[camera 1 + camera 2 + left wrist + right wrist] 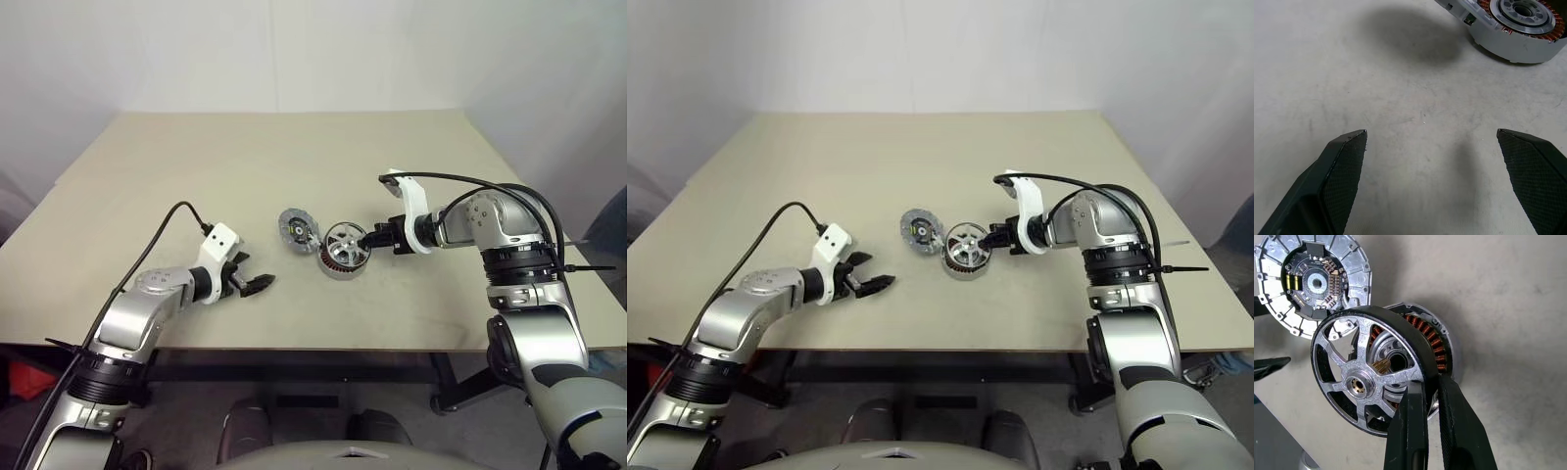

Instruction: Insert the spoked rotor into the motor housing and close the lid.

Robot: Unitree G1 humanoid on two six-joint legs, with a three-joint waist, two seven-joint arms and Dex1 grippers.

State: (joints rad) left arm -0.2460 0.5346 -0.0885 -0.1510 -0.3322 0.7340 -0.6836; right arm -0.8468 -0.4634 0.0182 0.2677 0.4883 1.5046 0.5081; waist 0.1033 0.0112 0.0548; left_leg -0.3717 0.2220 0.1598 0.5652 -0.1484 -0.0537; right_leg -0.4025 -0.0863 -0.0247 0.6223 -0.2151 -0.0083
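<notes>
Right gripper (pixel 1425 391) pinched the rotor's (pixel 1369 369) rim, tilted over the housing (pixel 1437 350) mid-table toward the front edge; lid (pixel 298 230) lay just beside. Left gripper (pixel 257 283) hung spread wide, empty.

You have one spoked rotor (pixel 1362 376), pinched at its rim between the right gripper's (pixel 1431 384) two black fingers and held tilted. One motor housing (pixel 1436 346) sits directly behind that rotor, just off those fingertips, copper windings showing. One lid (pixel 1313 281) lies on the table (pixel 294 157) just beyond the housing, on the far side from the right gripper. That makes three round motor parts, one of each kind. You have two grippers: the left gripper (pixel 257 284), spread wide, has bare tabletop between its fingers, the parts ahead of it.
</notes>
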